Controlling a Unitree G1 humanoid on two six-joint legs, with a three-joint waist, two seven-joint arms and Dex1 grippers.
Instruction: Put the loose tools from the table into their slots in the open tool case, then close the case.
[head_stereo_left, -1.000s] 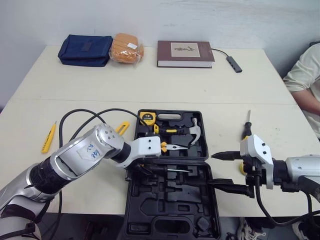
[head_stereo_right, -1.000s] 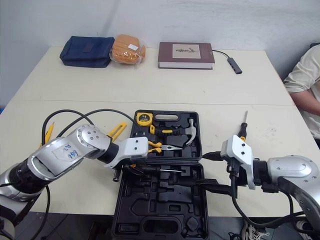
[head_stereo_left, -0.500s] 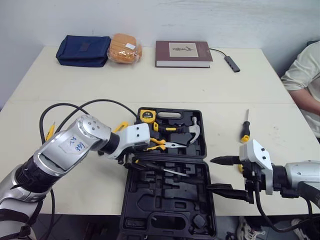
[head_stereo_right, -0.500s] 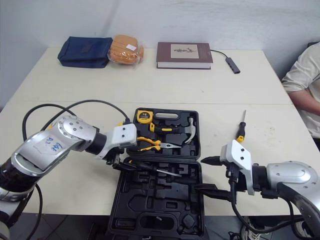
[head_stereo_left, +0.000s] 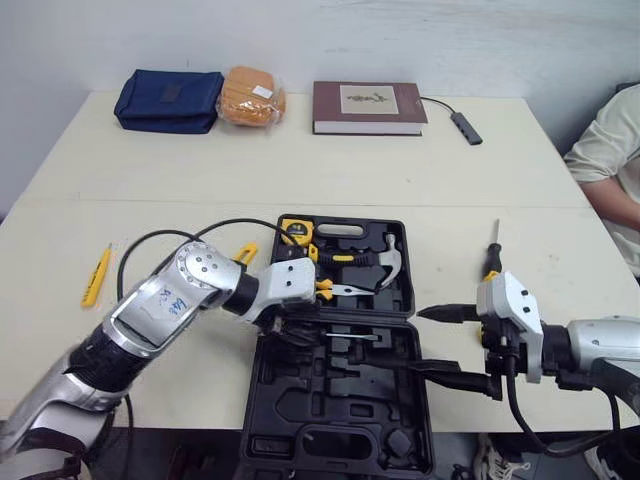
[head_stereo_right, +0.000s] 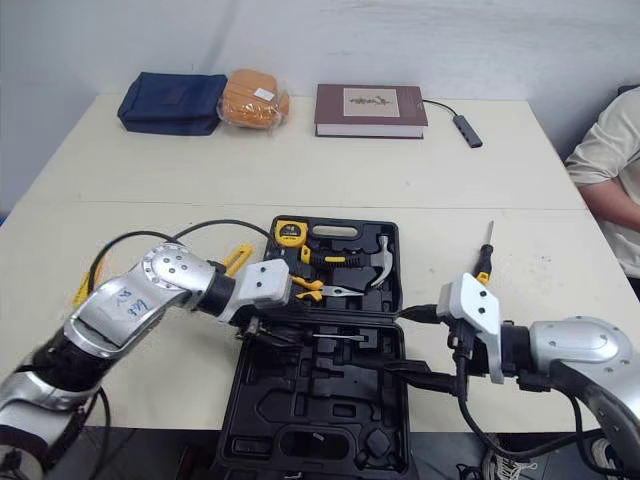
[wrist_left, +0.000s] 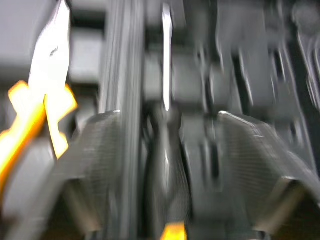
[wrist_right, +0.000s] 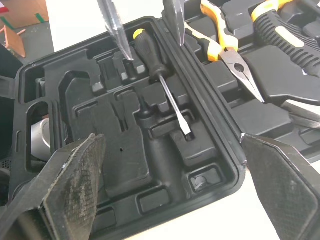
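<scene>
The black tool case (head_stereo_left: 340, 400) lies open at the table's front. Its far half holds a tape measure (head_stereo_left: 295, 233), yellow-handled pliers (head_stereo_left: 335, 290) and a hammer (head_stereo_left: 385, 262). A black-handled screwdriver (wrist_right: 160, 75) lies across the near half, just by the hinge. My left gripper (wrist_left: 167, 117) is open over that screwdriver's handle, one finger on each side. My right gripper (head_stereo_left: 445, 343) hangs open at the case's right edge with nothing in it. Another screwdriver (head_stereo_left: 492, 255) lies loose on the table right of the case. A yellow knife (head_stereo_left: 97, 275) lies far left.
A small yellow tool (head_stereo_left: 245, 253) lies against the case's left side, under my left arm's cable. A blue pouch (head_stereo_left: 170, 100), an orange packet (head_stereo_left: 253, 96), a book (head_stereo_left: 368, 107) and a cable adapter (head_stereo_left: 465, 127) line the far edge. A person's arm (head_stereo_left: 610, 150) shows at the right.
My left gripper drew back left, then returned right over the screwdriver handle. The screwdriver's shaft now lies more level along the hinge. The right gripper has barely moved.
</scene>
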